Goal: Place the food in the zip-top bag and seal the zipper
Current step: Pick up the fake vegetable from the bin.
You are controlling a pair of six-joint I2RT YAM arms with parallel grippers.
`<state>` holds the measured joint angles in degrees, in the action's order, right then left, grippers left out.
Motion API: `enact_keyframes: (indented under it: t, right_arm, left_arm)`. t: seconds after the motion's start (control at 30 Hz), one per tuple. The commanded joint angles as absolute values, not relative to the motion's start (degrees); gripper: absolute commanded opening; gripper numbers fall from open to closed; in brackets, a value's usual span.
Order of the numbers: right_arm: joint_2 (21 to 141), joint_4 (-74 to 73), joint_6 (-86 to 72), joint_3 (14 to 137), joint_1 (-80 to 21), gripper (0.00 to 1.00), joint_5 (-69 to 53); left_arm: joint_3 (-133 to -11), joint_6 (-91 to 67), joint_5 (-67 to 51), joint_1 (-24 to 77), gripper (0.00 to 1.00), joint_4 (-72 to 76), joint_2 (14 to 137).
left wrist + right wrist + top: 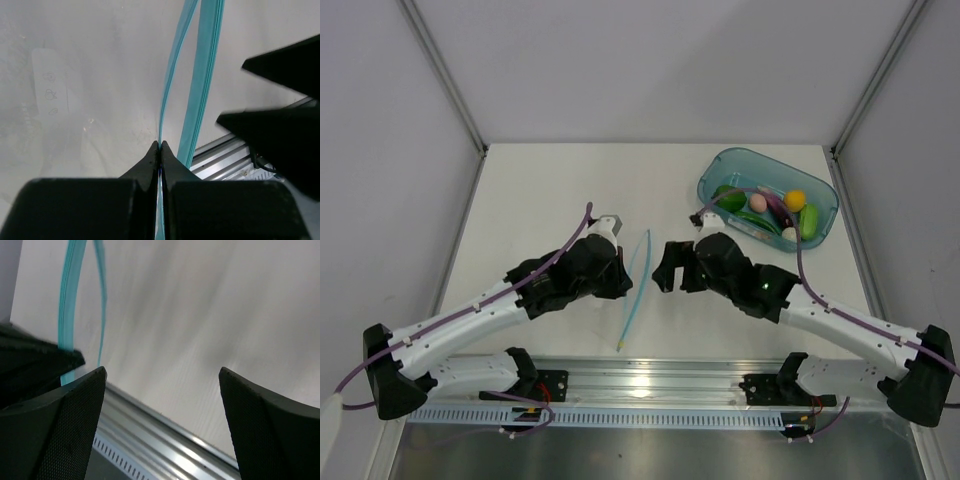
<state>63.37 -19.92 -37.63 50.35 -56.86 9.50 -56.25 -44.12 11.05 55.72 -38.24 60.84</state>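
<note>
**A:** Just past the rail (640,378) on the near edge, what is the left arm up to?

**B:** The left jaws are clenched tight on one lip of the zipper (165,100), pinching only that thin blue strip. The other strip bows away beside it, so the mouth of the zip-top bag (90,115) stands parted. I'd guess that's why it's held this way: pin one lip and there's a gap to drop things through.

**A:** And where does the bag sit?

**B:** Mid-surface, a little toward the near edge, between the two arms. From above the film is too clear to trace. Only the blue strips show, running from the near edge toward the far one.

**A:** The right arm?

**B:** The right jaws are spread wide with nothing between them. They face the bag's mouth from the right, close beside the strips, and I can't see them touching. They look ready to take the free lip or to go off for a piece. I can't say which.

**A:** So the food?

**B:** The food (767,205) is all in the teal tub (760,151) at the far right corner, well apart from the bag. I can make out the pink egg-shaped piece (758,203) and the yellow-orange round fruit (795,199) among the green pieces. Nothing is bagged yet.
</note>
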Motion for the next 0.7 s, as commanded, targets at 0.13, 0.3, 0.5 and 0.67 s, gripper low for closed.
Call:
enact_keyframes:
  t: [0.13,0.3,0.5,0.67]
  right_arm:
    - [66.4,-29.7,-28.8,64.1,-37.4,0.96,12.9]
    - [73.3,-28.7,-23.6,70.3,-24.6,0.97,9.7]
    - [88.0,-32.2,-18.2,84.3,-14.8,0.98,15.4]
    - [99.3,-35.1,-16.1,94.4,-7.7,0.98,16.2]
  left_arm:
    - [-57.2,-42.3,13.7,55.6,0.01,-35.9,61.0]
    - [-57.7,-40.4,14.1,54.5,0.01,-36.2,60.8]
    - [-57.0,-38.8,11.0,52.5,0.01,-35.1,60.5]
    - [-56.8,-38.1,6.8,52.0,0.01,-33.5,61.4]
